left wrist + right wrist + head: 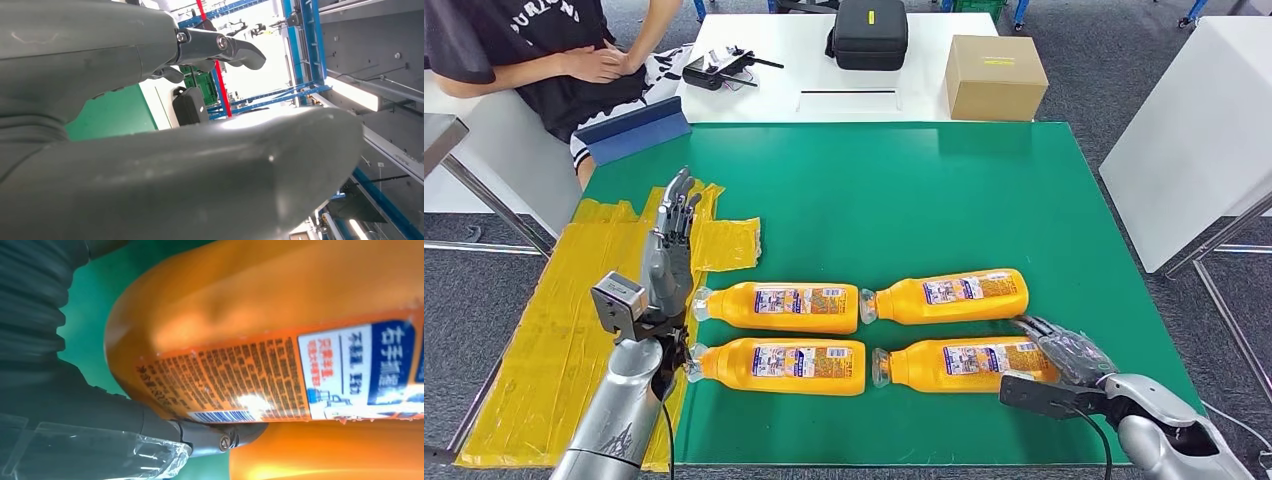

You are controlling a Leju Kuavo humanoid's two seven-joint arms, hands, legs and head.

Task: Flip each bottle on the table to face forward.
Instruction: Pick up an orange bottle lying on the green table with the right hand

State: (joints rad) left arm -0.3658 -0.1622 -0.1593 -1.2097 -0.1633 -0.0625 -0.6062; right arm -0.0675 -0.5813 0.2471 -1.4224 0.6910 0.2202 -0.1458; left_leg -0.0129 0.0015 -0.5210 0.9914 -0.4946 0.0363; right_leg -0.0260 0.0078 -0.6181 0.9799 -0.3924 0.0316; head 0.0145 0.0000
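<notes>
Four orange bottles lay on their sides in two rows on the green table [984, 180], right hand at one of them.

The near-right bottle [969, 364] had the right hand [1069, 352] against its base end, fingers [1046, 330] lying along it; whether they grasped it could not be told. The far-right bottle [949, 296], far-left bottle [779, 307] and near-left bottle [779, 365] lay untouched, printed labels facing up. The left hand [669, 250] was raised beside the left bottles over yellow sheeting [554, 330], fingers [676, 200] extended and apart, holding nothing. A seated person [534, 55] was at the far-left corner.
</notes>
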